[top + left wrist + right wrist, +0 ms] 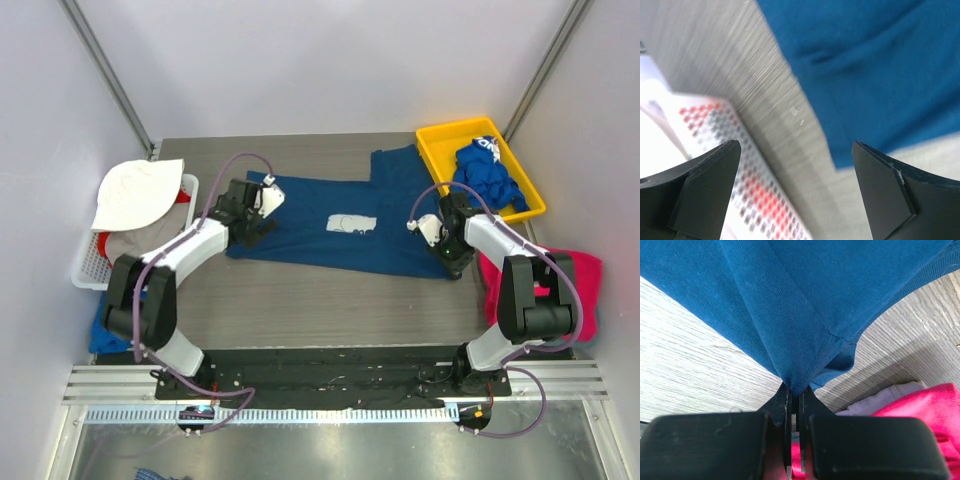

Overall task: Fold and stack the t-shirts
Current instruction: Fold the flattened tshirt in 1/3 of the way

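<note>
Top external: a navy t-shirt [330, 225] lies spread across the middle of the surface [300, 290].
The left claw [252, 225] hangs at its left edge and the right claw [452, 262] at its near right corner. A pink t-shirt [585, 285] lies right, and a royal-blue t-shirt [487, 180] sits in the far yellow tray [435, 140]. Left wrist: the left claw gapes wide over bare surface beside the shirt. Right wrist: the right claw is clamped on a fold of navy cloth.

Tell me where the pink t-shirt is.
In the top view, the pink t-shirt lies at the table's right edge, beside the right arm, nearer than the yellow bin.
</note>
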`<state>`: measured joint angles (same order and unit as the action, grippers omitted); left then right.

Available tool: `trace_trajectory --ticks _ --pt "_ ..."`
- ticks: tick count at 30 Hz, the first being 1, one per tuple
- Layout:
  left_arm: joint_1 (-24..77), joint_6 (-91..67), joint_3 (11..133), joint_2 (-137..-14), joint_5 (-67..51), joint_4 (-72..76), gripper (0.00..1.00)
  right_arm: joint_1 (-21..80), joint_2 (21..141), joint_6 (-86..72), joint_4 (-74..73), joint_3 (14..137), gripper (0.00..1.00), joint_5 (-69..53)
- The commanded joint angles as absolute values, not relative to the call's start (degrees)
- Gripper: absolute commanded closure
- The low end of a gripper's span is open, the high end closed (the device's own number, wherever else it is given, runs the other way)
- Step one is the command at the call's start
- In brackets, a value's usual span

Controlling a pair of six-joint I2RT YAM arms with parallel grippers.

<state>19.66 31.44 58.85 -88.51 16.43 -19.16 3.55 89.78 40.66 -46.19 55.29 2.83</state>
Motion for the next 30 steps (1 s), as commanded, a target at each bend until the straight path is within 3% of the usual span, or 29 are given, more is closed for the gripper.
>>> trace_trajectory --ticks 1,12,30 --pt "19.60 31.72 59.50 -97.98 16.61 -12.23 0.01 3.16 89.39 41.48 -45.88 55.81 0.99 3.08" --pt "19.51 33.57 58.37 -105.91 17.05 -10.46 0.00 3.16 87.45 42.10 -47.28 55.28 0.99 2.90" --pt "20.83 34.63 44.65 -87.82 14.50 -27.94 0.00 3.08 83.76 45.70 -54.14 53.79 0.99 2.20"
